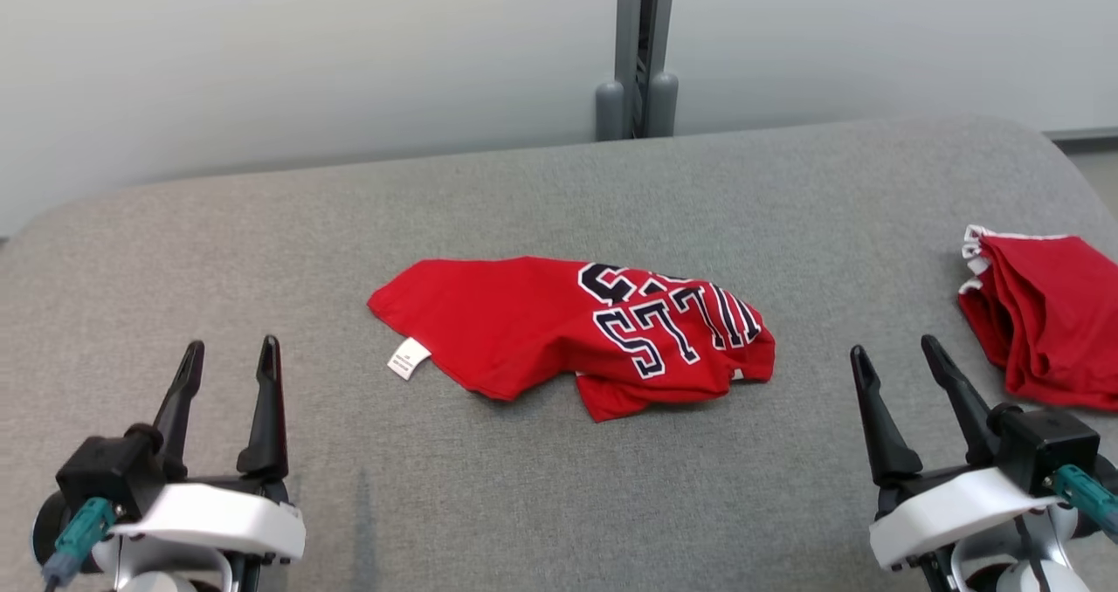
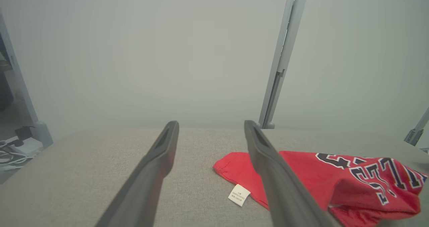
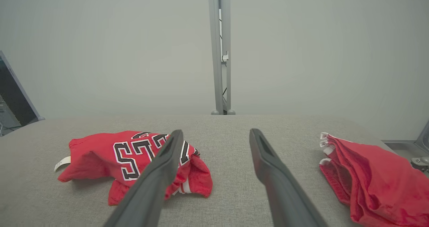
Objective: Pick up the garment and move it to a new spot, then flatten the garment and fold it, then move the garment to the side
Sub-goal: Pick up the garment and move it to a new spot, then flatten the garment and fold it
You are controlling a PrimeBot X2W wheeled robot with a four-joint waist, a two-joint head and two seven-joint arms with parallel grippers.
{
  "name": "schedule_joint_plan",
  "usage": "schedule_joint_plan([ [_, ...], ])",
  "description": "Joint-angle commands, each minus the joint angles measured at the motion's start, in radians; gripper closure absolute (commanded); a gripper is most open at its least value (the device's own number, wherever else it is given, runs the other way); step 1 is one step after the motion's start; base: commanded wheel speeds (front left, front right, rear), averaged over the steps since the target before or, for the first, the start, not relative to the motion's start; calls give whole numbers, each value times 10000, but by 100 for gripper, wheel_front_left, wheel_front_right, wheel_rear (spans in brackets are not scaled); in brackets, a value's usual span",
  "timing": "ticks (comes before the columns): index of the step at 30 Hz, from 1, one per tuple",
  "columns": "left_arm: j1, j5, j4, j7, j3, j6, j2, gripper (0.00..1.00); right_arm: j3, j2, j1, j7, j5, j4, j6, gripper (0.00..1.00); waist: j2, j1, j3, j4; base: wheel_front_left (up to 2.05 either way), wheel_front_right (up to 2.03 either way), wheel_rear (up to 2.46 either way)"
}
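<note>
Red shirt [image 1: 559,334] crumpled at your desk's [image 1: 524,505] centre, second red garment [image 1: 1044,317] at three o'clock, your left gripper [image 1: 229,356] at seven, right gripper [image 1: 895,352] at five, both fingers spread wide, empty.

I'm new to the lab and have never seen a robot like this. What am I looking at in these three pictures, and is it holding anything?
It is a two-armed robot. One picture comes from its head, looking down at a grey padded surface; the other two come from cameras on its wrists, looking along each gripper's dark fingers. The left gripper and right gripper are both open and hold nothing. A crumpled red garment with dark lettering and a small white label lies in the middle. A second red garment with white trim lies at the robot's right.
</note>
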Motion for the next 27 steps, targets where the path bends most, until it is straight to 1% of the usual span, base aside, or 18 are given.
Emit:
schedule_joint_plan([
  [1,210,56,-120,25,10,101,65,0,0,-47,180,63,-46,-69,-4,0,0,0,-315,176,0,0,0],
  [5,773,101,-417,108,-44,262,160,0,55,-47,542,237,-91,-277,-4,0,0,0,-619,218,0,0,0],
  [11,1270,160,-710,305,-174,382,279,0,33,-47,976,443,-105,-680,-4,0,0,0,-800,259,0,0,0],
  [15,1306,158,-773,391,-193,457,298,0,-52,-47,1144,545,-61,-895,-4,0,0,0,-828,283,0,0,0],
  [27,1141,39,-688,463,-221,482,347,0,-163,-47,1176,573,9,-1094,-4,0,0,0,-749,195,0,0,0],
])
